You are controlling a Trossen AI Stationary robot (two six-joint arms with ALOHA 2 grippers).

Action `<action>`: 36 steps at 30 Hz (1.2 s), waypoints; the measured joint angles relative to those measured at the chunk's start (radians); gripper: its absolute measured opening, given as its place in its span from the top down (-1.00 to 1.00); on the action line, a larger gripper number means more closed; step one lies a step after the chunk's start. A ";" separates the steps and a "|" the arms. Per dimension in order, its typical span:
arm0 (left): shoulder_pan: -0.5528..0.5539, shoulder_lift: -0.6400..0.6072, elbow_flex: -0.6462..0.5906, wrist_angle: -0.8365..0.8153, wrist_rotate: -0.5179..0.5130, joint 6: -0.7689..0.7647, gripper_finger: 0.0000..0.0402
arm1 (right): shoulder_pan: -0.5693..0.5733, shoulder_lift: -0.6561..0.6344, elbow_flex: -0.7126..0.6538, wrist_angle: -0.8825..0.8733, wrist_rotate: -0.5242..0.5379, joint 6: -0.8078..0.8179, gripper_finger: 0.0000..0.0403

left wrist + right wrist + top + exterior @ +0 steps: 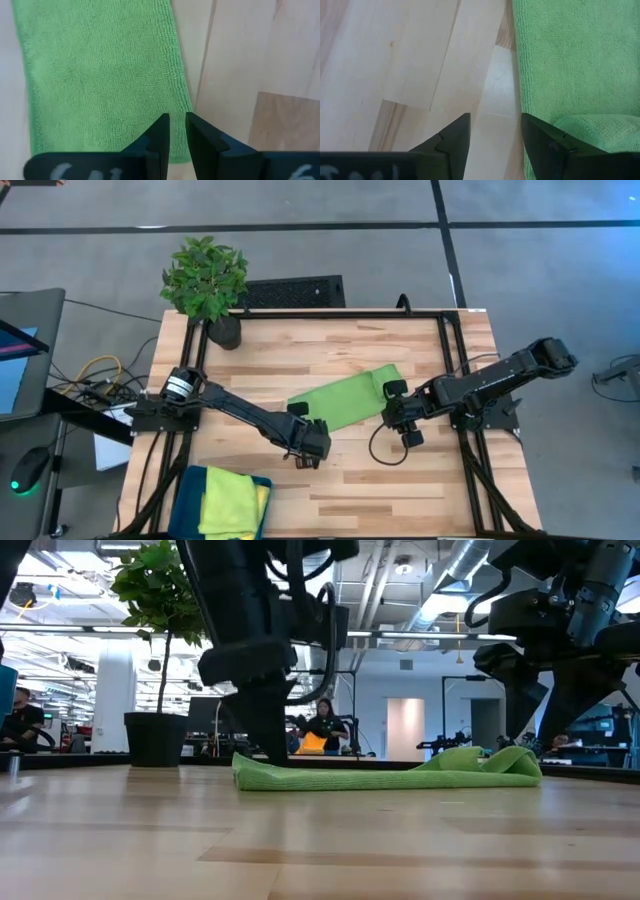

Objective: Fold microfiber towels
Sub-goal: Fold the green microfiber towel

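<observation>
The lime green towel (346, 398) lies mid-tabletop (400, 490) as a long strip, already doubled by the look of it, running from about eight o'clock up toward two o'clock. One end shows a small bunched flap (600, 130) near my right side. So I judge I'm between folds: the first fold is down and the strip wants folding end to end.

My left tool (305, 452) hangs at the strip's seven-o'clock end, its fingers (160, 137) nearly together with only a thin slit between them, and nothing pinched in that slit as far as I can see. My right tool (402, 418) sits at the strip's three-o'clock end, jaws standing apart over bare wood just beside the cloth's edge, empty.

Next move, as I read it: each tool needs a corner of one short end, pinching both layers, then carrying that end across to the other. The bunched flap could drag, so I'd flatten it first.

Down at seven o'clock, a stack of other towels (232, 500), teal and yellow, waits. A potted plant (208, 285) stands at eleven o'clock.
</observation>
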 joint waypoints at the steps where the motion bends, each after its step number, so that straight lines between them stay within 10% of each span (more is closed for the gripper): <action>1: -0.002 0.000 0.008 -0.011 -0.001 -0.005 0.73 | 0.000 0.000 0.000 0.000 0.000 0.000 0.02; 36: 0.000 0.037 -0.010 0.021 0.050 -0.035 0.54 | 0.000 0.000 0.000 0.006 0.000 -0.037 0.04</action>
